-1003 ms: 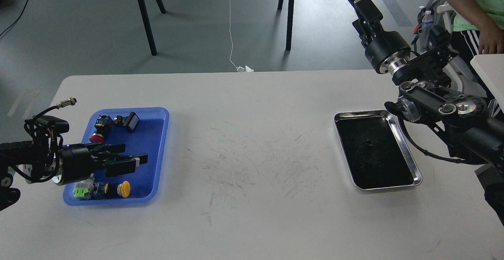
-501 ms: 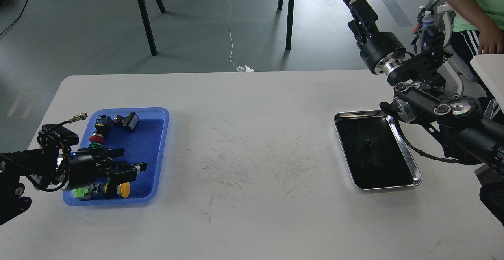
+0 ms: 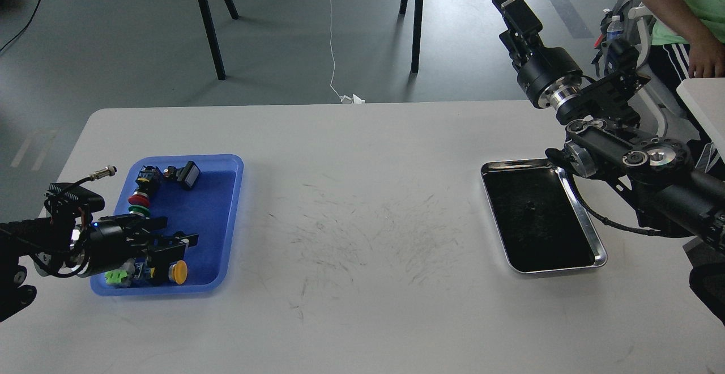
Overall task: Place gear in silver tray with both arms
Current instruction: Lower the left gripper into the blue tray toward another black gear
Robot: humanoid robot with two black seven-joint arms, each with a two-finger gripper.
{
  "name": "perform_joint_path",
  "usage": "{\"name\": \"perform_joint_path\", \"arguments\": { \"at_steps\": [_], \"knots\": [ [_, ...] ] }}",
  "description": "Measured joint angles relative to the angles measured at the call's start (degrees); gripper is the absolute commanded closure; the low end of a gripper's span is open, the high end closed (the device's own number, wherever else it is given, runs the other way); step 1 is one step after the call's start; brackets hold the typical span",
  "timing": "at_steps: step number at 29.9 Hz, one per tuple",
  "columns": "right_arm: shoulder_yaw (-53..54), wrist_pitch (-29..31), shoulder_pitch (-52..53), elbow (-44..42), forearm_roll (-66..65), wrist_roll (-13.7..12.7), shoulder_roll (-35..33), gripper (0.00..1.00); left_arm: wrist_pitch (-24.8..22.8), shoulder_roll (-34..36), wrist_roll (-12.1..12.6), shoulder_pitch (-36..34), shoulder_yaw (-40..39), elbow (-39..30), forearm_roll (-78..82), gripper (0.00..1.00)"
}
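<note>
Our left gripper (image 3: pixel 178 237), fingers spread, hangs over the blue tray (image 3: pixel 226 215), well apart from the silver tray (image 3: pixel 589 232).

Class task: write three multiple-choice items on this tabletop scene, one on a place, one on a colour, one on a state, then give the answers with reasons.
1. Where on the white table is the shiny rectangular silver metal tray?
A. Right side
B. Left side
C. Middle

2. What colour is the round cap of the push button at the near edge of the blue plastic tray?
A. White
B. Yellow
C. Purple

3. What is the black left gripper doing?
A. Raised over the floor
B. Resting in the silver tray
C. Low over the blue tray's parts

Answers: 1 A, it lies below the right arm. 2 B, the cap shows yellow. 3 C, its jaws hang over the parts.
</note>
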Motion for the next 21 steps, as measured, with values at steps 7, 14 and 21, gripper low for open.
{"name": "perform_joint_path", "arguments": {
  "at_steps": [7,14,21],
  "knots": [
    [-0.1,0.0,-0.1,0.0,0.0,0.0,0.0,0.07,0.0,0.1,0.0,0.7,0.0,-0.3,0.2,0.24],
    [-0.5,0.0,-0.1,0.0,0.0,0.0,0.0,0.07,0.6,-0.6,0.0,0.8,-0.1,-0.1,0.1,0.36],
    [-0.5,0.0,0.0,0.0,0.0,0.0,0.0,0.07,0.7,-0.6,0.0,0.9,0.0,0.8,0.2,0.38]
  ]
}}
